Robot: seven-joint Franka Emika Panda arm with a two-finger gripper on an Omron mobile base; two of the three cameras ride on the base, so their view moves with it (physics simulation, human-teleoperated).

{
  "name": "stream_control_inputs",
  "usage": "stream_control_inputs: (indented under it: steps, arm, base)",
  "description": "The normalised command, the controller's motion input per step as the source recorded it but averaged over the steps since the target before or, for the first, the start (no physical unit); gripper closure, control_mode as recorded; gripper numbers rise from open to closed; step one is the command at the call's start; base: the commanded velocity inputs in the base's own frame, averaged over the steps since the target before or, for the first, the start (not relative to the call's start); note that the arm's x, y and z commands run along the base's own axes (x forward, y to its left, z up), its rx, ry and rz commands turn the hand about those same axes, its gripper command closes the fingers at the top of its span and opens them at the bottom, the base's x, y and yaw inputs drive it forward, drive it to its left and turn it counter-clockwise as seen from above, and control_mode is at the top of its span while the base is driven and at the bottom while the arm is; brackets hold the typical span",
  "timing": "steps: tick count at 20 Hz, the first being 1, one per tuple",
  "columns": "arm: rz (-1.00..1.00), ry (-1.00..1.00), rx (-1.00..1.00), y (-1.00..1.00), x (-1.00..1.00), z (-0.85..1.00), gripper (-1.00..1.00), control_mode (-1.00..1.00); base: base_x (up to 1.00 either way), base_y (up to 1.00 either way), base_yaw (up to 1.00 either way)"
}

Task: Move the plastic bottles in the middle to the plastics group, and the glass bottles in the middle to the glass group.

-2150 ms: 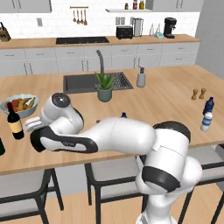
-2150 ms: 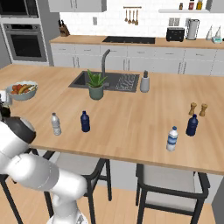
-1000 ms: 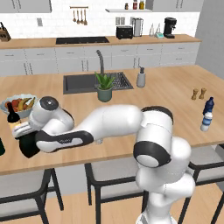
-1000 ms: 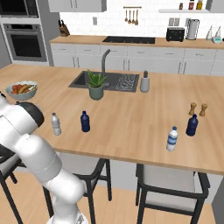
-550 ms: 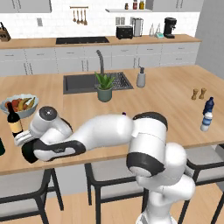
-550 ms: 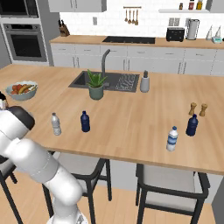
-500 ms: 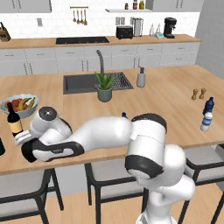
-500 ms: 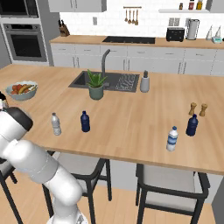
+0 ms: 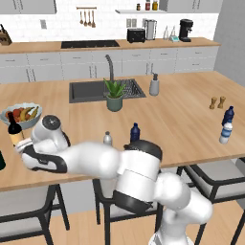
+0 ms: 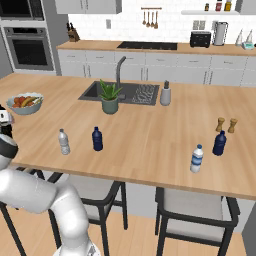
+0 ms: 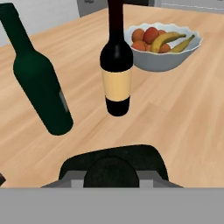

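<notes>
**Fingers pinch the black flask just short of the glass group**

Fingers [image 11: 72, 181] are closed in on the squat black flask [image 11: 111, 158], which sits between them at the bottom of the hand view, seen from above with its round top towards the camera. The flask hangs low over the wooden desk [image 11: 183, 113]; whether its base touches the wood cannot be told.

Just ahead of the flask stands the tall wine bottle [image 11: 116, 65] with the tan label, upright on the desk. To its left in the hand view is the dark green bottle [image 11: 39, 83], apart from the wine bottle and looking tilted in this rolled view. Behind the wine bottle, to the right, is the fruit bowl [image 11: 175, 54] with oranges and bananas. The flask is near both glass bottles but touches neither.

From the left base view the arm reaches far out to the left end of the desk, its hand down beside the wine bottle and the bowl.

In the middle of the desk, near the front edge, the clear bottle with the grey cap [image 10: 63, 142] and the navy bottle [image 10: 97, 139] stand upright, near each other but apart. Well off to the right stands the blue-topped pale bottle [image 10: 197, 159], with another dark blue bottle [image 10: 219, 143] near it, close to two small shakers [image 10: 226, 124].
</notes>
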Motion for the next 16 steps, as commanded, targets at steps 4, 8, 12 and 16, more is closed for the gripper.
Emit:
stream_control_inputs:
  steps: [4, 8, 12, 16]
  arm:
    - [0.02, 0.00, 0.00, 0.23, 0.10, 0.00, 1.00, -1.00]
    - [0.05, 0.00, 0.00, 0.29, 0.00, -0.02, 1.00, -1.00]
    - [0.04, 0.01, 0.00, 0.24, 0.00, -0.21, 1.00, -1.00]
    - [0.01, 0.03, -0.02, 0.09, 0.03, -0.55, 1.00, -1.00]
  base:
    - [0.00, 0.00, 0.00]
    - [0.00, 0.00, 0.00]
    - [0.00, 0.00, 0.00]
    - [0.00, 0.00, 0.00]
